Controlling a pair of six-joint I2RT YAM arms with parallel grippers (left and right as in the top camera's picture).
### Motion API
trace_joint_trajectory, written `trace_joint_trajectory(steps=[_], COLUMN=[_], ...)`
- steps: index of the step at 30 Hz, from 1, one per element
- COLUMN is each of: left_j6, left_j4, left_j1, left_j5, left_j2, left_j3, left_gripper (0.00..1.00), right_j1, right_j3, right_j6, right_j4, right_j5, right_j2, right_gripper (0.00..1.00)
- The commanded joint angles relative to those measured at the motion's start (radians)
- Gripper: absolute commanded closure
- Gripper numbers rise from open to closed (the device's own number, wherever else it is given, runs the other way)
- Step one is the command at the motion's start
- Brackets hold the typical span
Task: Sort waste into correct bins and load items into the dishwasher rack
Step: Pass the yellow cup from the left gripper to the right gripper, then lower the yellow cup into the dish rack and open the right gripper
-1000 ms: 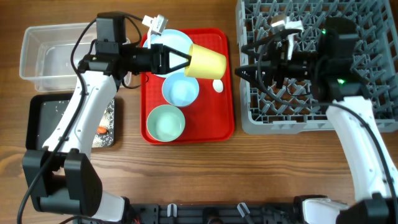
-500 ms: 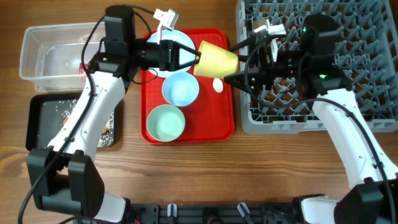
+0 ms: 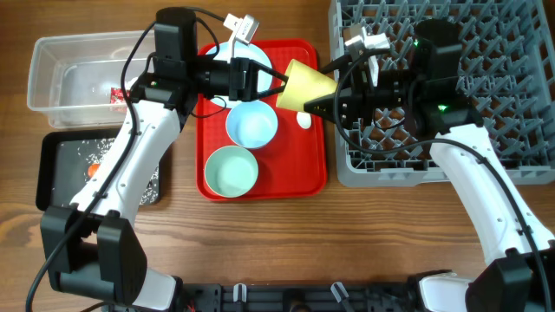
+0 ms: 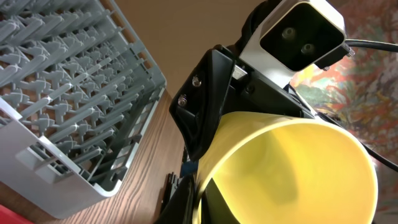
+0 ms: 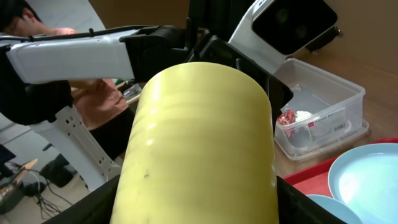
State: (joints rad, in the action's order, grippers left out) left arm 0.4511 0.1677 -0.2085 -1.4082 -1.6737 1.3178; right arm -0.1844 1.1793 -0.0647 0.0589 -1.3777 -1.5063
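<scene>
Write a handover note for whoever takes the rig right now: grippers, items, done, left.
Left gripper: shut on the yellow cup rim, above the red tray.
Right gripper: jaws flank the cup's base; grip unconfirmed.
On the tray: plate, blue bowl, green bowl, white spoon.
Done: wrapper in clear tub; rice, carrot in black tray.
Left: finish the cup handover, load dishes into the rack.

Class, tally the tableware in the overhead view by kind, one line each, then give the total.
Yellow cup: 1
Bowls: 2
Plate: 1
White spoon: 1
Total: 5
</scene>
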Motion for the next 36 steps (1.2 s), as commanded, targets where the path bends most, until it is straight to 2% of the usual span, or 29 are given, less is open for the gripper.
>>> trace_joint_trajectory(steps=[1,2,3,5,7,14,15,18,22,26,31,36], left_j6=[0.006,0.006,0.006,0.006,0.005,0.002,0.001,-0.003,-0.054,-0.065,-0.109,-0.111], left_j4=[-0.005,-0.005,-0.005,-0.005,-0.004,-0.003,-0.002,0.012,0.058,0.151,0.291,0.386], left_j1=[-0.002,-0.002,-0.002,-0.002,-0.002,0.002,0.004,0.008,0.01,0.01,0.01,0.009], left_j5=[-0.008,-0.008,-0.008,-0.007,-0.005,0.081,0.095,0.135,0.213,0.366,0.568,0.694], left_j2=[0.006,0.006,0.006,0.006,0.006,0.006,0.006,0.006,0.006,0.006,0.006,0.006], left_j3=[0.006,0.006,0.006,0.006,0.006,0.006,0.006,0.006,0.006,0.006,0.006,0.006], left_gripper=[0.96,0.94,0.87,0.63,0.53,0.41,0.37,0.34,0.32,0.28,0.27,0.25], right_j1=[-0.009,-0.009,-0.009,-0.007,0.003,0.098,0.126,0.183,0.241,0.244,0.244,0.244], right_j3=[0.01,0.01,0.01,0.01,0.01,0.01,0.01,0.01,0.018,0.067,0.19,0.217], right_j6=[0.008,0.007,0.003,-0.024,-0.048,-0.13,-0.13,-0.129,-0.118,-0.113,-0.117,-0.143], right_j4=[-0.005,-0.003,-0.002,0.002,0.002,0.04,0.072,0.158,0.329,0.569,0.887,1.024], right_j5=[-0.003,0.002,0.011,0.045,0.061,0.084,0.107,0.176,0.371,0.665,0.968,1.139], right_j2=[-0.009,-0.009,-0.009,-0.009,-0.009,-0.002,0.008,0.037,0.098,0.147,0.15,0.147], right_gripper=[0.38,0.4,0.42,0.43,0.43,0.43,0.43,0.43,0.43,0.46,0.49,0.47])
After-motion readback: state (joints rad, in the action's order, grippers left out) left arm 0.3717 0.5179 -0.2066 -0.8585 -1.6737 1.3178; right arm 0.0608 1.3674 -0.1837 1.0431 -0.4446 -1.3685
